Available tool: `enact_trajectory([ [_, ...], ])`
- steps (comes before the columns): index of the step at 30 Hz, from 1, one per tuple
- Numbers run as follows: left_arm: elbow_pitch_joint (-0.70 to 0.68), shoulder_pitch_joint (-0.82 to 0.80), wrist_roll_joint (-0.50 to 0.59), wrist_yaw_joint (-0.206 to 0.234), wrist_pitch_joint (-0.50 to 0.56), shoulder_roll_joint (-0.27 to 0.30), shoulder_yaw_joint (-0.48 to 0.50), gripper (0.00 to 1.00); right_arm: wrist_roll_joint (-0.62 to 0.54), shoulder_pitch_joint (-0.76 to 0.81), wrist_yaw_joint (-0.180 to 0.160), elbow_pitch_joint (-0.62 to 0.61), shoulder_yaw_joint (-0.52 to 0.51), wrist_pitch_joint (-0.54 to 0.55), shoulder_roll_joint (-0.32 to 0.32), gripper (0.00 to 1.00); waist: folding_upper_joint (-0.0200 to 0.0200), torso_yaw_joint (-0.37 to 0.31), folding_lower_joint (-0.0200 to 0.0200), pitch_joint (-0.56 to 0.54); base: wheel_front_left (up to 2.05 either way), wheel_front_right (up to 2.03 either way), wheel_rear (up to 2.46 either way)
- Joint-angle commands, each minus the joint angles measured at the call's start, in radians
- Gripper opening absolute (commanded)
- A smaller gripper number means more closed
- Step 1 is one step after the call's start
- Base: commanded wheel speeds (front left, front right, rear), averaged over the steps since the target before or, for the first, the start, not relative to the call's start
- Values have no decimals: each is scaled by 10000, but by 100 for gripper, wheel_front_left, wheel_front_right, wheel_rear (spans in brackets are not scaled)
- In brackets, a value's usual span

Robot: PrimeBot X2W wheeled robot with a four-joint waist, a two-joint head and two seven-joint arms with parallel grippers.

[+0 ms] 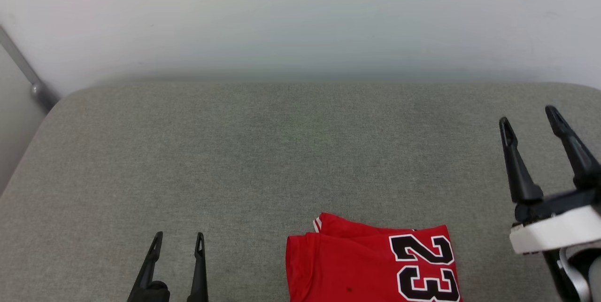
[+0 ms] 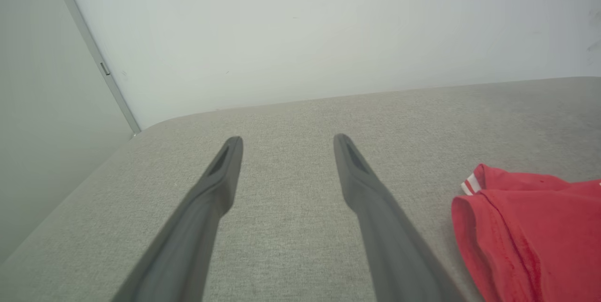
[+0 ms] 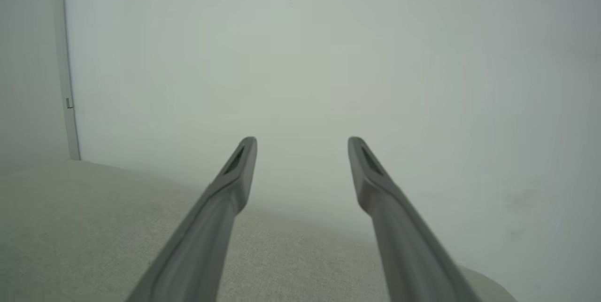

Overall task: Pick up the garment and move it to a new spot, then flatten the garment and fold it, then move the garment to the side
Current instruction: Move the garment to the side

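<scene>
Garment [image 1: 371, 264]: red, folded into a compact block, lying at the near side of the grey-green padded surface [image 1: 263, 151], a little right of centre. The lower part is cut off by the head view's bottom edge. Black "23" with white outline faces up on its right half. A bit of red-white stripe trim shows at the far left corner of the fold. The left edge is a rounded fold, the far edge is roughly straight, with one layer stepped slightly behind another.

Left gripper [image 1: 179, 236]: to the garment's left, apart from it, bare fabric between them. Its fingers are spread and hold nothing. In the left wrist view the garment [image 2: 530, 227] sits just right of the right-hand finger, not touching it.

Right gripper [image 1: 528, 116]: off the garment's right side, farther back, apart from it. Its fingers are spread and hold nothing. In the right wrist view this gripper [image 3: 302, 140] points toward the wall above the surface's far edge.

Open room: bare surface on the far side of the garment and to its left. The far edge meets a pale wall [image 1: 300, 20]. The far left corner is rounded, with a grey metal strip [image 1: 23, 67] beside it.
</scene>
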Motion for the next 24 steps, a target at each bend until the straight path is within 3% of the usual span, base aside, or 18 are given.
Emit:
enact_trajectory([
  [1, -9, -133, -36, -48, -21, 0, 0, 100, 198, -364, -8, -83, 242, 667, -388, 100, 0, 33, 0, 57, 0, 0, 0],
  [6, -43, -301, -40, -82, -21, -28, 17, 100, 1791, -1250, -8, 6, 1381, 4288, -2007, 100, 0, 90, 0, 333, 0, 0, 0],
  [14, -56, -637, -59, -159, -21, -77, 36, 100, 5655, -1189, -8, 238, 2357, 9417, -3916, 100, 0, 182, 0, 916, 0, 0, 0],
  [20, -56, -993, -61, -248, -21, -110, 27, 100, 7032, -766, -8, 491, 2535, 10893, -4394, 100, 0, 298, 0, 1410, 0, 0, 0],
  [24, -52, -1374, -32, -347, -21, -126, 12, 100, 7608, -441, -8, 707, 2619, 11247, -4181, 100, 0, 433, 0, 1903, 0, 0, 0],
])
